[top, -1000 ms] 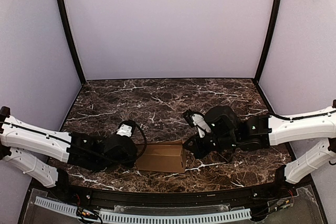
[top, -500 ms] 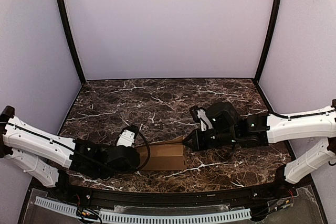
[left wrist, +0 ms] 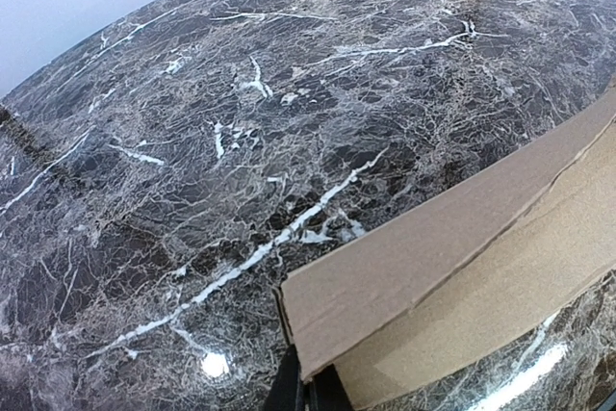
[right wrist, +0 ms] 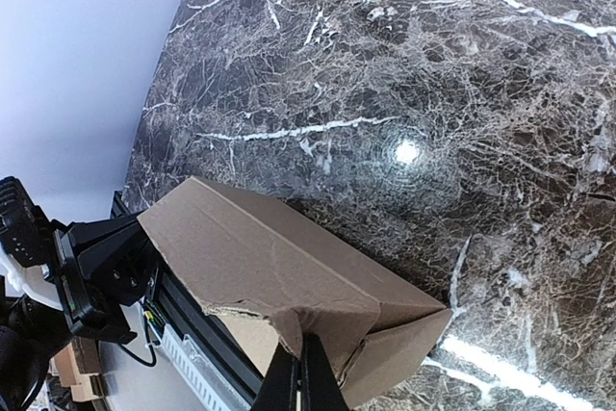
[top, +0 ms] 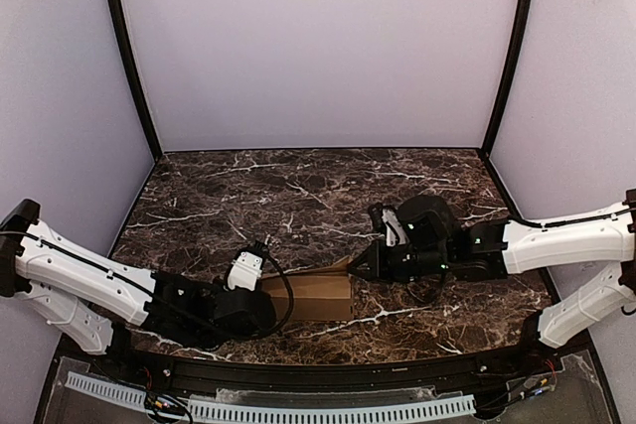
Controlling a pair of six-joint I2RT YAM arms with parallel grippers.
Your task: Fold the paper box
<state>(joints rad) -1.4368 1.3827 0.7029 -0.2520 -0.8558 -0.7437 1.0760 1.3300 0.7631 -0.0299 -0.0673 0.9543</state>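
The paper box is a slim brown cardboard carton lying near the front edge of the marble table, between the two arms. My left gripper is shut on its left end; in the left wrist view the fingertips pinch the corner of the top panel. My right gripper is shut on a flap at the box's far right corner, lifted a little off the table. In the right wrist view the closed fingers clamp a crumpled, torn-edged flap of the carton.
A black rail and a white perforated strip run along the near edge just in front of the box. Purple walls close off the back and sides. The left arm's black wrist sits tight against the box's left end.
The left arm has turned a little, staying on the box's left end. The right gripper has turned, keeping hold of the flap. The box looks about the same.
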